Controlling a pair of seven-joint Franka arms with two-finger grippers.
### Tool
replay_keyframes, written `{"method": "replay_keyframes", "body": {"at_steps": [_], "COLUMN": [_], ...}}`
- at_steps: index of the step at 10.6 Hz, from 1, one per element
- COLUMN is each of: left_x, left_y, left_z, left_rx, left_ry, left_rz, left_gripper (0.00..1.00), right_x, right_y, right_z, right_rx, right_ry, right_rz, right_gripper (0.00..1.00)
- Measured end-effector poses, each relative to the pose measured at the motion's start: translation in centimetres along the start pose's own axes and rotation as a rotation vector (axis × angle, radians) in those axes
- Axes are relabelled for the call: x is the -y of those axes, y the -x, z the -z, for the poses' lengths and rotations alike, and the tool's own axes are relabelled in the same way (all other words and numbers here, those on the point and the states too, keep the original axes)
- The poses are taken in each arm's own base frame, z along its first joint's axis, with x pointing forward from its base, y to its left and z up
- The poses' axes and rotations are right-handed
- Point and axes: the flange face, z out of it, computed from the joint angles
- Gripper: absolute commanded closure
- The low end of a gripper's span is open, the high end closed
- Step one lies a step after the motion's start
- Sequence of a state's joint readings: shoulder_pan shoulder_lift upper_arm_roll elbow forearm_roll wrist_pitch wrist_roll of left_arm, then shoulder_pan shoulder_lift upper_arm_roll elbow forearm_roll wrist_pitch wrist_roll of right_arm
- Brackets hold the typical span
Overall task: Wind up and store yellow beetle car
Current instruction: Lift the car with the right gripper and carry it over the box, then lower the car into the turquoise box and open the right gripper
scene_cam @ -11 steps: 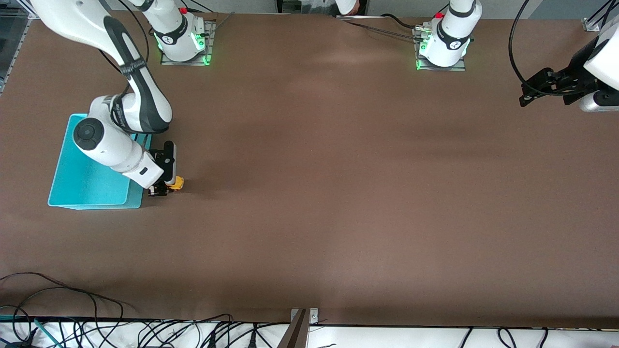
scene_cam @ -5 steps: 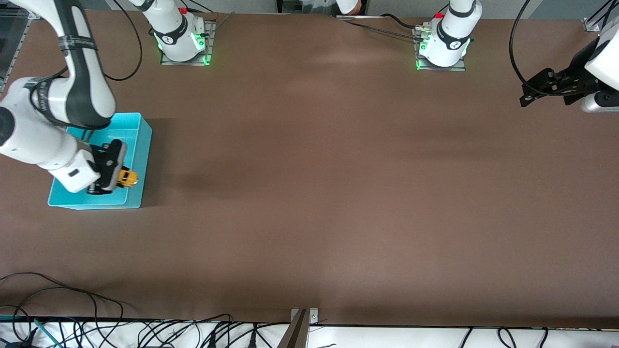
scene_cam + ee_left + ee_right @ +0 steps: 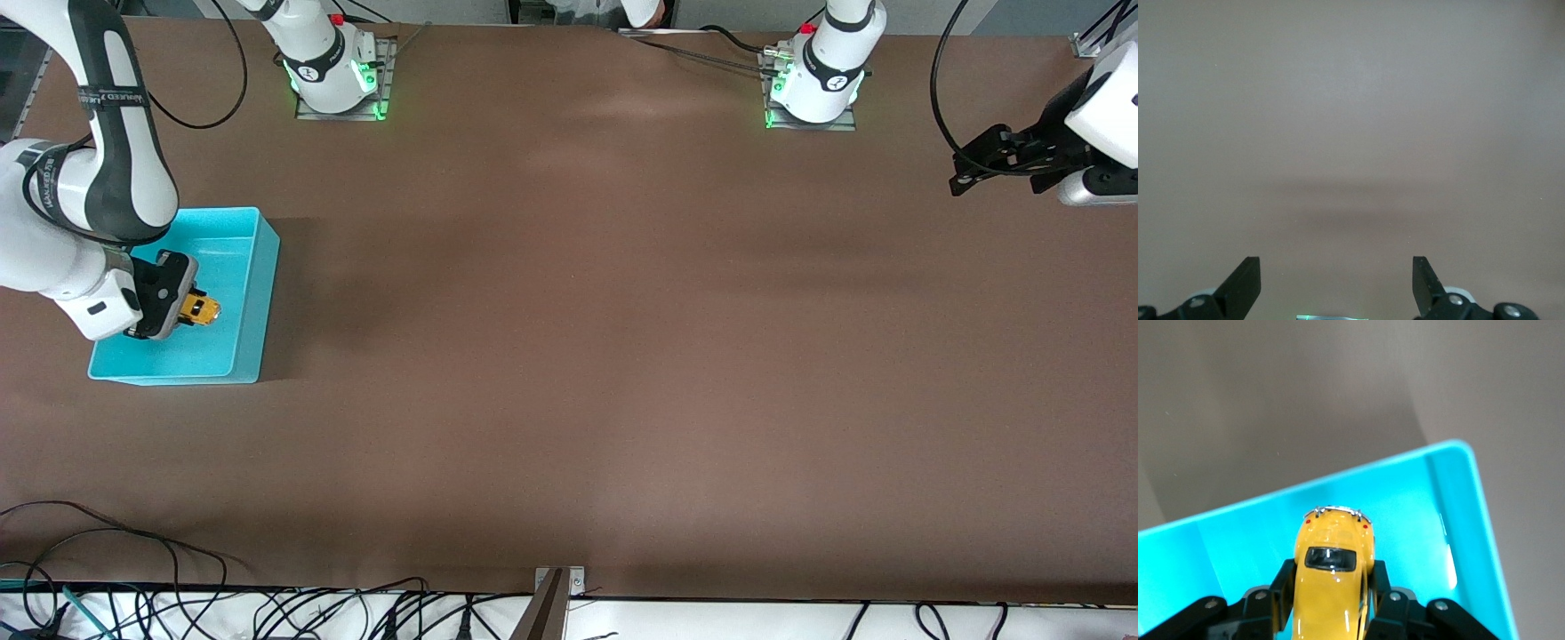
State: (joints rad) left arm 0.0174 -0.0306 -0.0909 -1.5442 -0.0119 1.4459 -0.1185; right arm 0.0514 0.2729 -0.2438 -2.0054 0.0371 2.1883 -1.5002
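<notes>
1. We found the yellow beetle car (image 3: 201, 310) clamped between the fingers of the right gripper (image 3: 1331, 600), which was closed on the car's sides and hung over the inside of the turquoise bin (image 3: 253, 293) at the right arm's end of the table.
2. The relation that mattered was car to bin: the car sat above the bin's floor and inside the line of its walls, so we judged that a short descent and a release would store it.
3. In the right wrist view the car's long axis ran straight out from the jaws, its rounded end pointing away from the gripper toward a bin wall.
4. The left gripper (image 3: 982, 164) waited, its fingers spread wide and holding nothing, over bare table (image 3: 569, 356) at the left arm's end, well apart from the bin. The right arm alone was placed to finish.
5. We could not tell how high the car hung above the bin floor. Its wheels and underside were hidden, and the gripper body covered part of it in the front view. Whether it had been wound up did not show.
</notes>
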Motion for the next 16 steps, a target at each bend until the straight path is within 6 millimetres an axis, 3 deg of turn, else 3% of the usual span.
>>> {"method": "replay_keyframes", "body": {"at_steps": [2, 6, 11, 16], "left_x": [-0.8, -0.6, 0.0, 0.0], "left_y": [0.1, 0.1, 0.0, 0.0], "left_z": [0.0, 0.0, 0.0, 0.0], "left_rx": [0.0, 0.0, 0.0, 0.0], "left_ry": [-0.001, -0.001, 0.0, 0.0], "left_rz": [-0.007, -0.001, 0.011, 0.011], "left_gripper": [0.0, 0.0, 0.0, 0.0], "right_x": [1.2, 4.3, 8.9, 9.8], "right_y": [2.4, 5.0, 10.9, 12.4], "right_z": [-2.4, -7.1, -7.8, -11.3], "right_rx": [0.007, 0.003, -0.022, -0.013], "right_ry": [-0.002, -0.026, -0.048, -0.013], "right_rz": [-0.04, -0.1, -0.221, -0.283], "right_gripper": [1.0, 1.0, 1.0, 1.0]}}
